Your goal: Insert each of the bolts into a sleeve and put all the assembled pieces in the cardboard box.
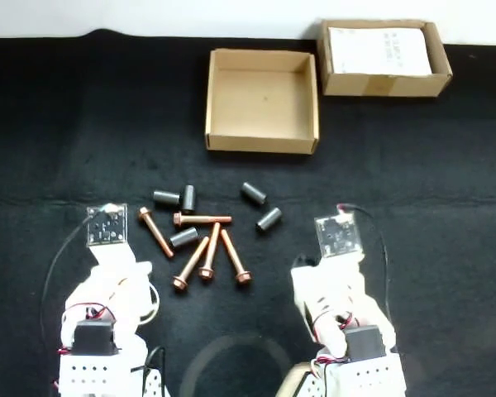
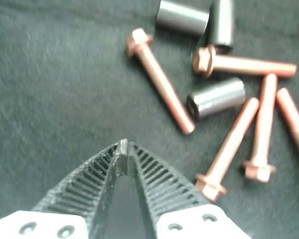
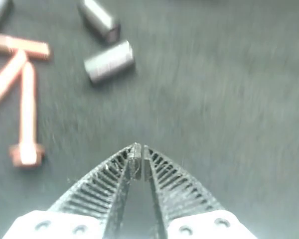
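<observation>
Left gripper, lower left of the high view: fingers pressed together, nothing held, tip over bare black mat just short of the parts. Right gripper, lower right: also pressed together and empty.

Nothing looks assembled yet. Five copper bolts lie loose in the centre, four bunched together. One bolt lies apart on their left, nearest the left gripper. There are five grey sleeves: one sleeve lies in among the bolts, a pair sits above them, and two more lie to the right, nearer the right gripper.

The step in hand is probably the first pick. Best bet:
- Spread the left fingers and take the lone bolt mid-shank.
- Have the right gripper take the near sleeve across its body, bore left free.
- Line up the axes before pushing.

The bunched bolts could get knocked, and round parts may roll.

Farther up, top centre, is the cardboard box, no lid, nothing in it. A second box holding white paper sits upper right just beside it. It is likely not the target.
</observation>
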